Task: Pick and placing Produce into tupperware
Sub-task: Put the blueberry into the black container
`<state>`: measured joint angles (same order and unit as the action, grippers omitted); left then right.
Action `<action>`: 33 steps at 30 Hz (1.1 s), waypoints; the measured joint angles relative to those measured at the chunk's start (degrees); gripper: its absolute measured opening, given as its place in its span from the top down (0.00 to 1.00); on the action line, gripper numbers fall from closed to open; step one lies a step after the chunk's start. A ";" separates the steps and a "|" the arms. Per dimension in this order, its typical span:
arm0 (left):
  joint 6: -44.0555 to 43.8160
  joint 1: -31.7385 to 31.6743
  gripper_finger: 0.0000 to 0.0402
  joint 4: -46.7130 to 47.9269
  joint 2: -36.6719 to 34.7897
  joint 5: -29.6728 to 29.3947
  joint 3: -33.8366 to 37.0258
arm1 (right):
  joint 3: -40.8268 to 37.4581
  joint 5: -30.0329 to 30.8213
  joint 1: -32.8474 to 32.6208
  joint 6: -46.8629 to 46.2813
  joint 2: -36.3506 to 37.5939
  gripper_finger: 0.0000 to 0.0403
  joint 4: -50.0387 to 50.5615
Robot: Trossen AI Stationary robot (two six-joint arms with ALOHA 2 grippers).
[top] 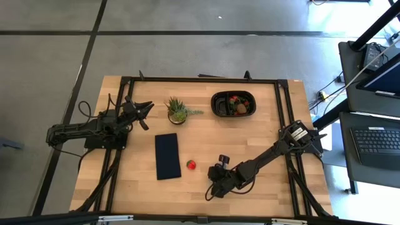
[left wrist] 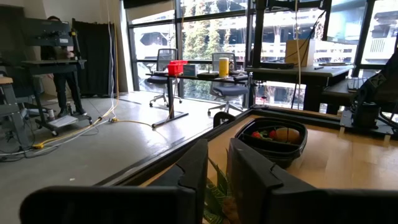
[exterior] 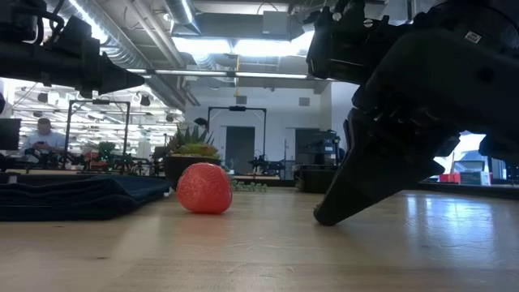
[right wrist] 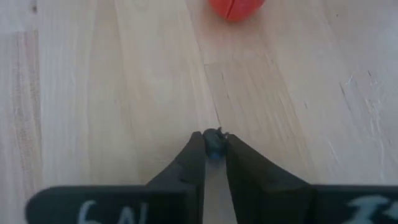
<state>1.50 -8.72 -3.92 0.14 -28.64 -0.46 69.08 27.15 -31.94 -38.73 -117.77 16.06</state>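
Right wrist view shows the right gripper (right wrist: 214, 146) low over the table (right wrist: 124, 93), its jaws pinching a tiny dark berry (right wrist: 214, 144), with the red strawberry (right wrist: 236, 7) near ahead; from above, the tupperware (top: 233, 104), already holding produce, sits well beyond the strawberry at the table's far edge. Left gripper (top: 146, 112) waits beside the potted plant (top: 178, 110), jaws slightly parted.

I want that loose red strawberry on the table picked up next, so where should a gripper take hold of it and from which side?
Grip the strawberry across its rounded middle, coming straight down from above. It lies alone on bare wood, apart from the dark pad, so fingers can likely drop either side.
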 joint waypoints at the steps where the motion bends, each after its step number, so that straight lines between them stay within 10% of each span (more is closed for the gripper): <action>1: 0.00 -0.01 0.85 0.00 0.00 0.00 0.00 | -0.01 0.03 0.00 0.05 0.00 0.88 0.00; 19: 0.00 0.01 0.93 -0.01 0.00 -0.01 -0.01 | -0.31 1.84 7.13 -1.57 9.12 0.87 12.52; 33: -0.01 0.01 0.97 -0.02 0.00 0.00 0.01 | -0.14 -1.96 32.46 -7.57 31.14 0.86 37.17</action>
<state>1.48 -8.71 -3.94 0.14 -28.64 -0.46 68.94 25.19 0.52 -46.31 -86.63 53.22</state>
